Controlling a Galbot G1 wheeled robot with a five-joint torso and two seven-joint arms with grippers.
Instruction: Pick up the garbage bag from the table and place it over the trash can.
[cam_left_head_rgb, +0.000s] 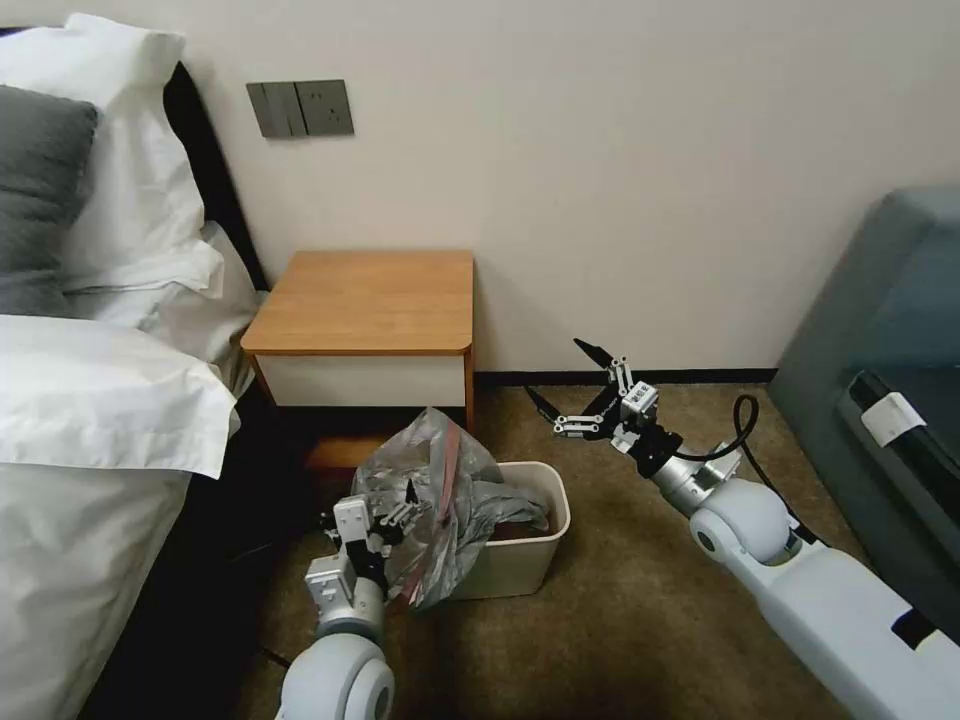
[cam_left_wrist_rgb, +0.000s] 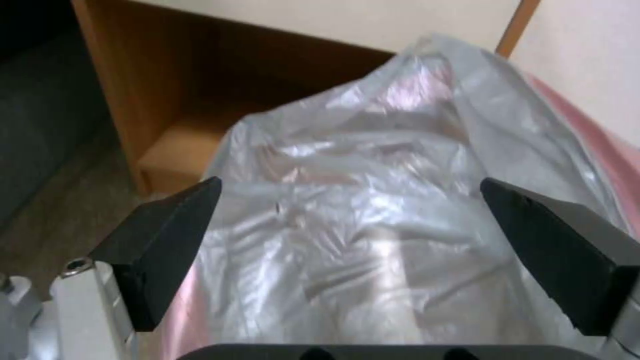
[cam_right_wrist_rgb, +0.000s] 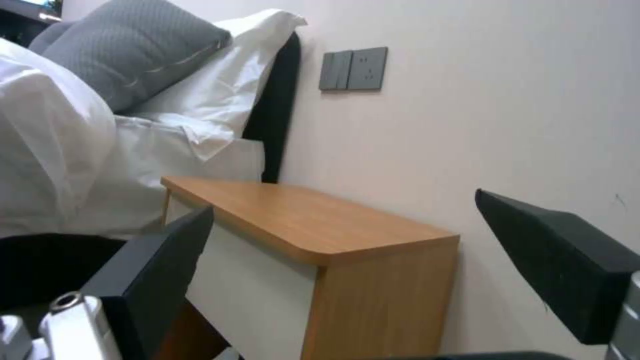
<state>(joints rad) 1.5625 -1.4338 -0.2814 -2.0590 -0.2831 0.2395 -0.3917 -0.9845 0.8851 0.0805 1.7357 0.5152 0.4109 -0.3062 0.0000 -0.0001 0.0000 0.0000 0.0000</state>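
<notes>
Carpeted floor by the orange-brown wooden table holds the beige plastic trash can, half-draped by the thin, limp, slippery grey garbage bag, best gripped at its pink rim; left tool spread against it, right tool spread, idle.

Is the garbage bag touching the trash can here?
Touching. In the head view the garbage bag is draped over the left rim of the trash can and sags into it.

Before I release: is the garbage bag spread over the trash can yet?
No. The garbage bag is bunched over the trash can's near-left side; its far rim is bare.
</notes>
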